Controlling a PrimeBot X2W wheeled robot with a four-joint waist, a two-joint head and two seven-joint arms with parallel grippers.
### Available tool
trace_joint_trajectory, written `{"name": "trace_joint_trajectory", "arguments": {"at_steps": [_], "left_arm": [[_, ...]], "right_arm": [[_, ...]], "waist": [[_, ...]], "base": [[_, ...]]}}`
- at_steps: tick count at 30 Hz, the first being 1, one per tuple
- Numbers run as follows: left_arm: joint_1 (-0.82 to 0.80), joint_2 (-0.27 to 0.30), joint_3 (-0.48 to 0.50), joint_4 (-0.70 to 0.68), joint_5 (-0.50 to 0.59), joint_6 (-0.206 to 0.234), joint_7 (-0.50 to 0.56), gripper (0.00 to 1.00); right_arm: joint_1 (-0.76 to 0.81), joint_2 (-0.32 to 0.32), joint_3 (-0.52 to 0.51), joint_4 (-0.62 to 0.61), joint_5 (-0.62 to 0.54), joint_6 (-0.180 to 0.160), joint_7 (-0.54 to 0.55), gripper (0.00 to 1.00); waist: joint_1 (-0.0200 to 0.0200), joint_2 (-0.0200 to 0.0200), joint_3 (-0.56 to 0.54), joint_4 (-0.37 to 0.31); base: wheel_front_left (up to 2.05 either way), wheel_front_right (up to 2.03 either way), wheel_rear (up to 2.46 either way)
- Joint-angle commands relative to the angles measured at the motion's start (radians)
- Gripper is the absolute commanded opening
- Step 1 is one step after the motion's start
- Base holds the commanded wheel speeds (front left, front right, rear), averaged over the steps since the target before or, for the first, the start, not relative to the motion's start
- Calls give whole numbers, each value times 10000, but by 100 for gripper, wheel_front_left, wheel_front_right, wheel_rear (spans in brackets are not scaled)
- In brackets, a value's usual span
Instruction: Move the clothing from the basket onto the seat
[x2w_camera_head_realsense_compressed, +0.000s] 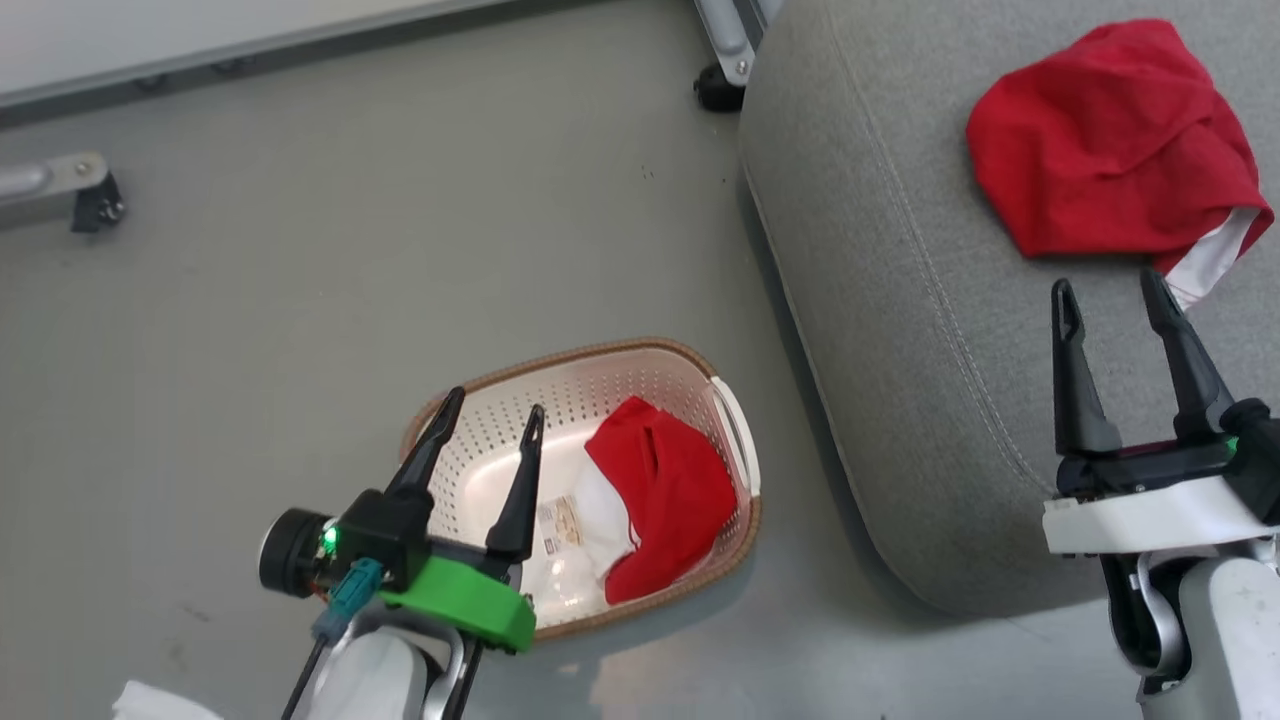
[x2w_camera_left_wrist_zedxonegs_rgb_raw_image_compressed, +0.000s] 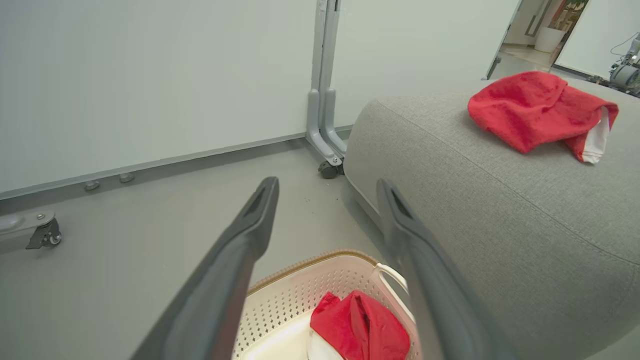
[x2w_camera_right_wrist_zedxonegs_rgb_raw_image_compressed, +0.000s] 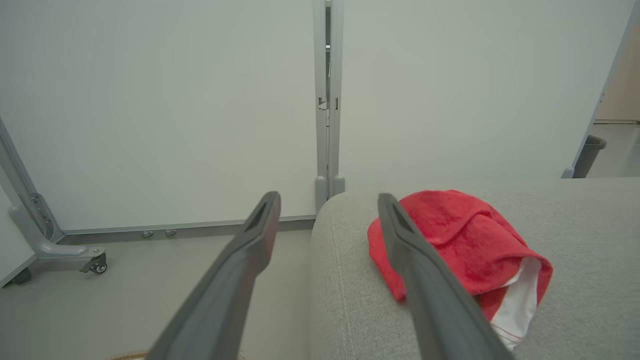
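One piece of red clothing (x2w_camera_head_realsense_compressed: 665, 495) with white trim lies in the right half of the cream basket (x2w_camera_head_realsense_compressed: 500, 420) on the floor. In the left wrist view that clothing (x2w_camera_left_wrist_zedxonegs_rgb_raw_image_compressed: 360, 327) sits low in the basket (x2w_camera_left_wrist_zedxonegs_rgb_raw_image_compressed: 295, 295). My left gripper (x2w_camera_head_realsense_compressed: 492, 408) hangs open over the basket's left part, nothing between its fingers. A second red garment (x2w_camera_head_realsense_compressed: 1110, 140) lies crumpled on the grey seat (x2w_camera_head_realsense_compressed: 880, 300), also seen as the garment (x2w_camera_right_wrist_zedxonegs_rgb_raw_image_compressed: 465, 240) on the seat (x2w_camera_right_wrist_zedxonegs_rgb_raw_image_compressed: 575, 220). My right gripper (x2w_camera_head_realsense_compressed: 1108, 285) stands open just in front of it, empty.
White partition panels on grey wheeled feet (x2w_camera_head_realsense_compressed: 725, 60) stand behind the seat and basket; another foot (x2w_camera_head_realsense_compressed: 85, 190) is at the far left. Grey floor (x2w_camera_head_realsense_compressed: 350, 250) lies open left of the basket. The seat's rounded edge is close to the basket's right handle (x2w_camera_head_realsense_compressed: 738, 420).
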Motion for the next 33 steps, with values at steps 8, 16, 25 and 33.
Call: {"name": "trace_joint_trajectory", "arguments": {"at_steps": [8,16,25,33], "left_arm": [[-2277,306,-1286,2267,-214,-27,2,100],[-4320,325,-2765,5107,-1615,-26,2,100],[-5932,487,-4539,7370,-3971,-26,12,100],[-7105,545,-4953,8852,-4356,-25,7,100]], "right_arm": [[-675,350,-185,-510,-52,-7,-30,100],[-1182,595,139,-613,26,-8,-30,100],[-1528,755,448,-412,89,-8,-30,100],[-1764,851,710,-477,181,-8,-30,100]], "waist": [[0,0,3437,-1512],[0,0,4828,-1898],[0,0,5740,-2210],[0,0,6377,-2336]], "base": [[0,0,0],[0,0,0],[0,0,0],[0,0,0]]}}
